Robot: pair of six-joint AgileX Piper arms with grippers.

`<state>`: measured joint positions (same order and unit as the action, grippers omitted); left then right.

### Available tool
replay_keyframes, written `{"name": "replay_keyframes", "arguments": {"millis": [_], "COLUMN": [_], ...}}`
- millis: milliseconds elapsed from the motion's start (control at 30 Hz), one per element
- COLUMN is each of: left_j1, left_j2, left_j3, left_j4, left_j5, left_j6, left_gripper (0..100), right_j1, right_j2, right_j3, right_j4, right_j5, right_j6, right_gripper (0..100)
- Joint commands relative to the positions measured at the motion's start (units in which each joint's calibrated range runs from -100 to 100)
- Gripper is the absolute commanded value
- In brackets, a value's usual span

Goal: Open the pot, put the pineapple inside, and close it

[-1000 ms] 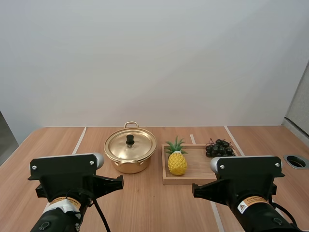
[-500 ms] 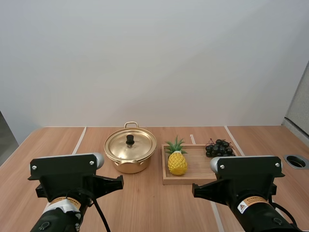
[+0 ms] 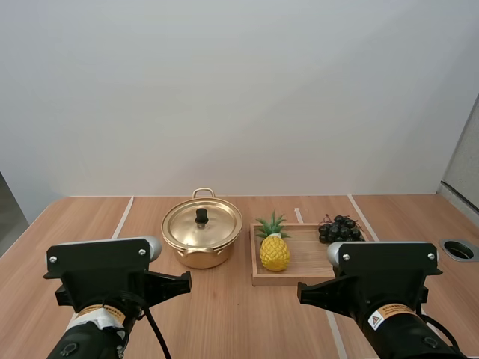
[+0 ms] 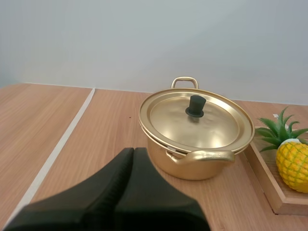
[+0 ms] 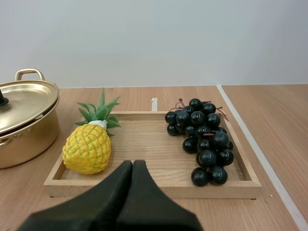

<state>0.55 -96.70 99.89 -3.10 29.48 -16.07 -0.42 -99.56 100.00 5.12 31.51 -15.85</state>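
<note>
Jaws on both your arms were pressed together; you had one lidded pot (image 3: 200, 258), one pineapple (image 3: 275, 252), one grape bunch (image 3: 340, 229).

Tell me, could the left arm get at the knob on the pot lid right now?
Probably yes: bare table lies between the shut left gripper and the pot, and nothing covers the knob.
</note>
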Motion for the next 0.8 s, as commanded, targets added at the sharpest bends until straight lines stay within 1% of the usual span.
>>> {"name": "replay_keyframes", "arguments": {"millis": [0,767], "left_j1": [0.03,0.03], "left_j2": [-0.6,-0.6], "left_j3": [0.1,0.1], "left_j4": [0.4,0.7], "left_j5": [-1.4,-1.6], "left_j6": [0.0,0.0], "left_gripper": [0,0], "right_j1": [-0.2,-0.2], "right_j2": [-0.4,-0.4], "right_j3": [0.0,0.0], "right_j4": [0.2,-0.3], "right_j5": [-0.6,-0.4], "right_j6": [0.0,0.0], "right_gripper": [0,0]}}
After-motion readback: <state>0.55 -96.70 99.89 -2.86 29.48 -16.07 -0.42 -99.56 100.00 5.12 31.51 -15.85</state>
